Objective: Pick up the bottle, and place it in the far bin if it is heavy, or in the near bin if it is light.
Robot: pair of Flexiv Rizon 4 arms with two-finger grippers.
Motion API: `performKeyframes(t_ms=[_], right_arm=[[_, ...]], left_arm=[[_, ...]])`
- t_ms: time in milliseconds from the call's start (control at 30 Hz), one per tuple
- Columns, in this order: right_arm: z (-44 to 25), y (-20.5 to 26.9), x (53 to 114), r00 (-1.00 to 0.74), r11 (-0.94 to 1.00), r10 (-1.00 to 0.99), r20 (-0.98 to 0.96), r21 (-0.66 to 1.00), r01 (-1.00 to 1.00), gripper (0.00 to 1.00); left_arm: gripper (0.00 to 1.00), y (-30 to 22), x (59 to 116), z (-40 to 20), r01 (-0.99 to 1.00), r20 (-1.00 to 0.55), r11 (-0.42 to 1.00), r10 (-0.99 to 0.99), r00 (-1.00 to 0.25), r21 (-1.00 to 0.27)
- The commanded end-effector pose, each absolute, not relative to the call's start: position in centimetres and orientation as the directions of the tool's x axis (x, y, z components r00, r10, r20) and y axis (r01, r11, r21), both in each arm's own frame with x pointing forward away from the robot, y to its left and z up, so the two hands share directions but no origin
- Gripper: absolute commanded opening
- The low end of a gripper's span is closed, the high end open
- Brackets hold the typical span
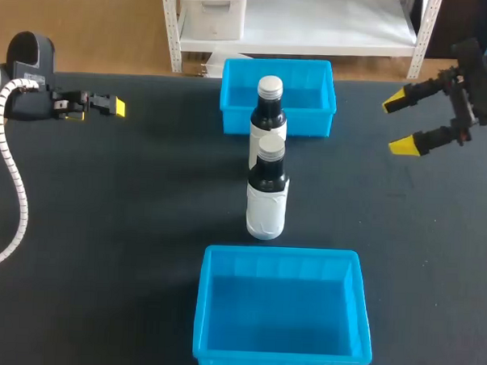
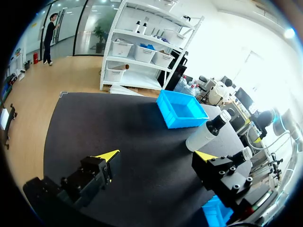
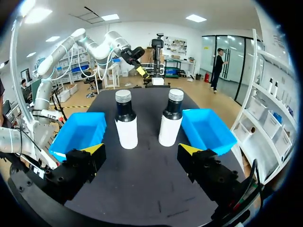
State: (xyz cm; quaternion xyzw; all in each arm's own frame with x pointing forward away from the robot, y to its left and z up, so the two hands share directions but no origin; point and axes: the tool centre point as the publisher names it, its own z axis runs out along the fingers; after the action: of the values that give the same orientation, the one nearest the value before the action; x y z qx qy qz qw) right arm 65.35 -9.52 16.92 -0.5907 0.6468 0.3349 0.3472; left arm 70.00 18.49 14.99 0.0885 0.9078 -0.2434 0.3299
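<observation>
Two dark bottles with white labels and silver caps stand in the table's middle. The farther bottle [image 1: 268,111] [image 3: 171,118] [image 2: 206,132] stands just before the far blue bin [image 1: 320,101] [image 3: 208,130] [image 2: 182,109]. The nearer bottle [image 1: 267,193] [image 3: 126,120] stands behind the near blue bin [image 1: 282,313] [image 3: 78,135]. My left gripper [image 1: 113,106] [image 2: 157,156] hovers open at the far left, well away from the bottles. My right gripper [image 1: 400,122] [image 3: 142,149] hangs open at the far right, facing both bottles, nothing between its fingers.
Both bins look empty. Wide bare black table [image 1: 128,226] lies on either side of the bottles. The left arm's white cable [image 1: 17,189] droops along the left edge.
</observation>
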Motion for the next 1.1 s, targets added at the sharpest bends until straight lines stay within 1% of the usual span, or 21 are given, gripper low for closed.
performKeyframes(t_ms=[33,467,700,1100], right_arm=[[16.7,-8.9,64.4,-0.057,0.089,-0.525,-0.849,0.012,-0.996,1.0],[15.4,-5.1,62.2,-0.048,0.064,-0.514,-0.857,0.018,-0.998,1.0],[15.1,-2.7,62.2,-0.028,0.019,-0.529,-0.848,0.021,-1.0,1.0],[13.9,0.8,62.8,-0.04,-0.002,-0.533,-0.845,0.049,-0.999,1.0]], left_arm=[[1.0,18.5,70.0,15.0,0.321,-0.642,0.866,0.0,-0.767,-0.383],[1.0,18.5,70.0,15.0,0.321,-0.642,0.866,0.0,-0.767,-0.383],[1.0,18.5,70.0,15.0,0.321,-0.642,0.866,0.0,-0.767,-0.383],[1.0,18.5,70.0,15.0,0.321,-0.642,0.866,0.0,-0.767,-0.383]])
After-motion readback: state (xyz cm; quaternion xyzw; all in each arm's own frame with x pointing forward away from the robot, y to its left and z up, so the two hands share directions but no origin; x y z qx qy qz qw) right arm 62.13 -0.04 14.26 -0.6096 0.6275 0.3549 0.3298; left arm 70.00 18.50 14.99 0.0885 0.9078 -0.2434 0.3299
